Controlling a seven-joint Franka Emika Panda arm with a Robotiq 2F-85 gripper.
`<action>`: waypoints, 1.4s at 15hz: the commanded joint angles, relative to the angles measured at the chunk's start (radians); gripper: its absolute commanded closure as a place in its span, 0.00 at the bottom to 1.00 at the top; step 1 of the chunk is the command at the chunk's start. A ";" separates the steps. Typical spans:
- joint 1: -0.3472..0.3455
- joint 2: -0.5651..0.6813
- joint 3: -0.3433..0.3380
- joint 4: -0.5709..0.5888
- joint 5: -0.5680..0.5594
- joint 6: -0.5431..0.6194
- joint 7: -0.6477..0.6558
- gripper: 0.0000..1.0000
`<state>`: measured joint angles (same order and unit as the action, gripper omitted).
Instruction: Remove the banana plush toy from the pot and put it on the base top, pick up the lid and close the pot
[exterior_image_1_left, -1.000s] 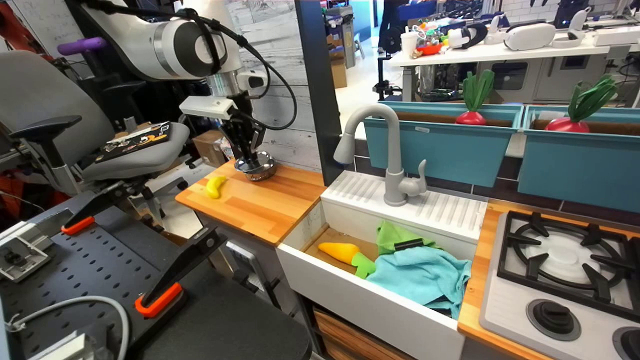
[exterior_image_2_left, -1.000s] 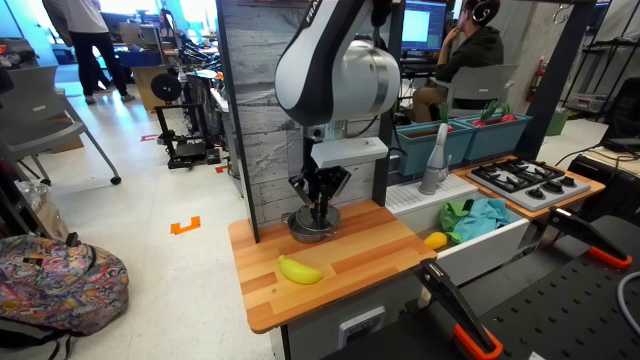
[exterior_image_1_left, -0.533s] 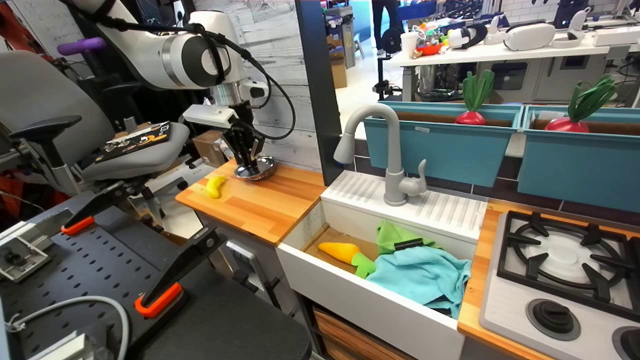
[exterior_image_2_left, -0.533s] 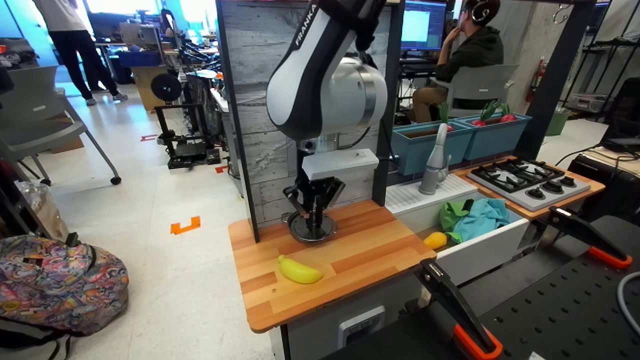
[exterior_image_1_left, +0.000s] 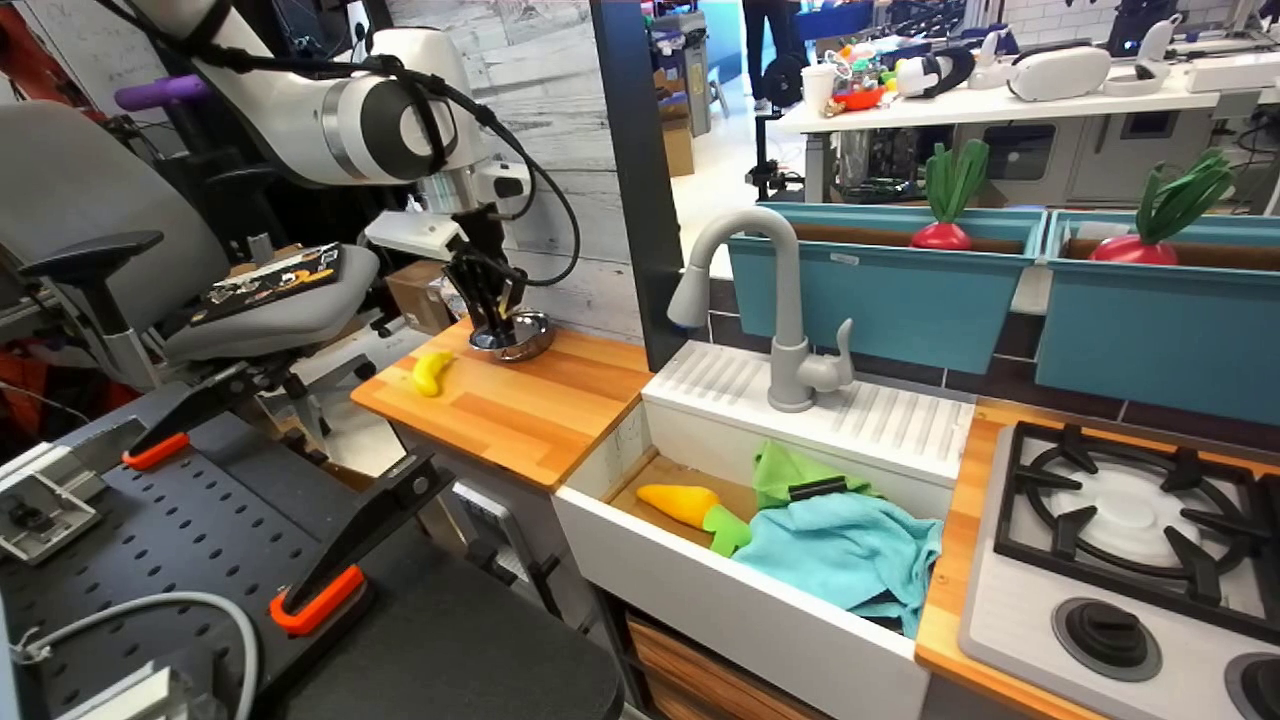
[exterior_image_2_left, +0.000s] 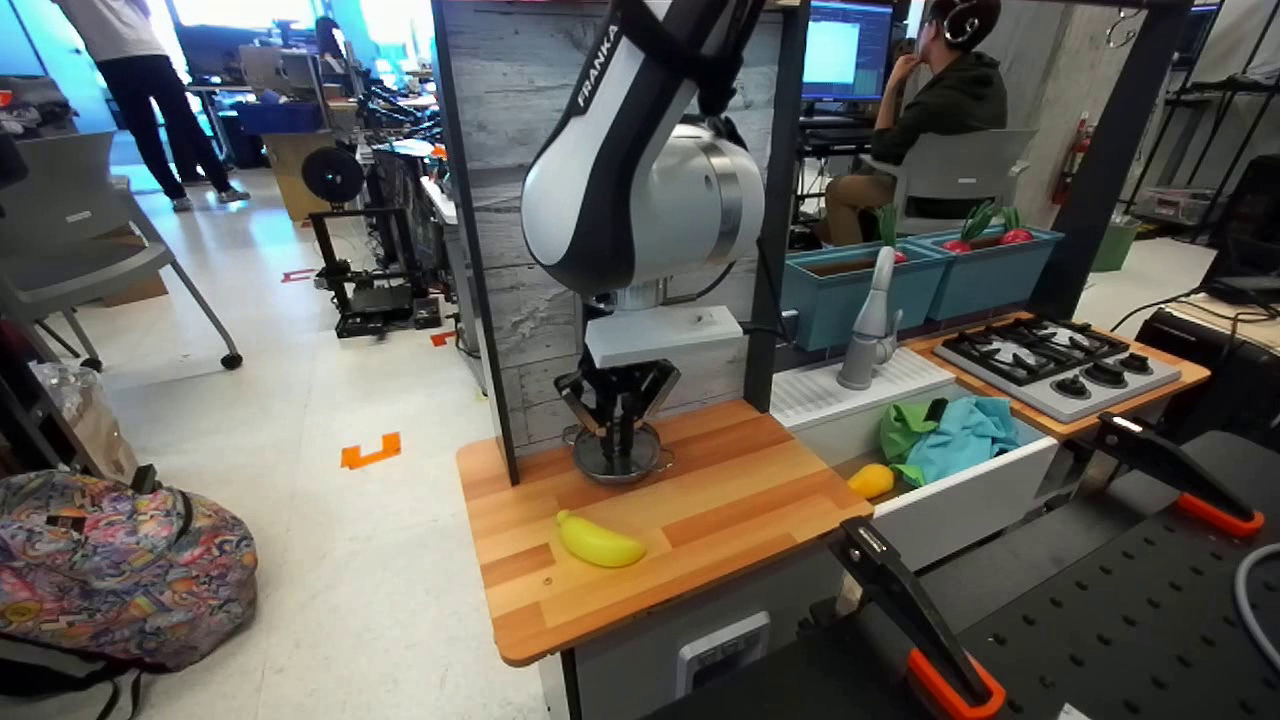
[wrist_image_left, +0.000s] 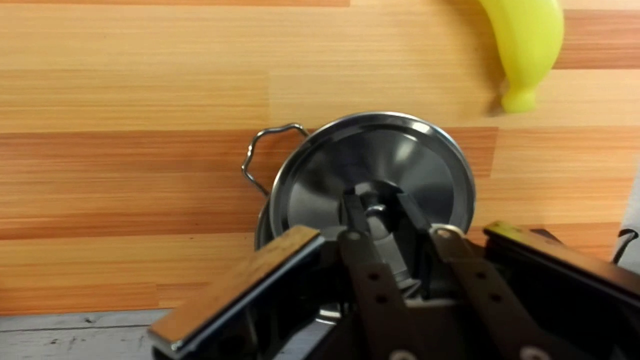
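The yellow banana toy lies on the wooden base top (exterior_image_2_left: 720, 520), apart from the pot, in both exterior views (exterior_image_1_left: 430, 374) (exterior_image_2_left: 600, 542) and in the wrist view (wrist_image_left: 532, 40). The silver pot (exterior_image_1_left: 535, 343) stands near the back wall. My gripper (wrist_image_left: 382, 200) points down with its fingers closed around the knob of the round metal lid (wrist_image_left: 370, 150). The lid covers most of the pot but looks a little off-centre; the pot's rim and a wire handle (wrist_image_left: 246, 162) show at its left. I cannot tell whether the lid rests on the rim. The pot's inside is hidden.
A grey wood-plank wall (exterior_image_2_left: 530, 330) stands close behind the pot. To the side is a white sink (exterior_image_1_left: 740, 620) holding a yellow-orange toy (exterior_image_1_left: 680, 503) and green and blue cloths (exterior_image_1_left: 840, 545). A grey faucet (exterior_image_1_left: 790, 330) and a stove (exterior_image_1_left: 1120, 520) lie beyond.
My gripper has come down with the lid and shifted slightly, bringing the lid from raised and offset to low over the pot. The banana has not moved.
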<state>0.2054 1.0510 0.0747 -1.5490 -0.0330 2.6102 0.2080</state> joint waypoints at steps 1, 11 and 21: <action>0.039 0.022 -0.028 -0.009 0.014 0.149 0.025 0.95; 0.050 0.036 -0.033 -0.056 0.034 0.335 0.025 0.19; 0.044 -0.012 -0.022 -0.150 0.056 0.417 0.019 0.00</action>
<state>0.2426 1.0798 0.0528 -1.6278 -0.0103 2.9735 0.2390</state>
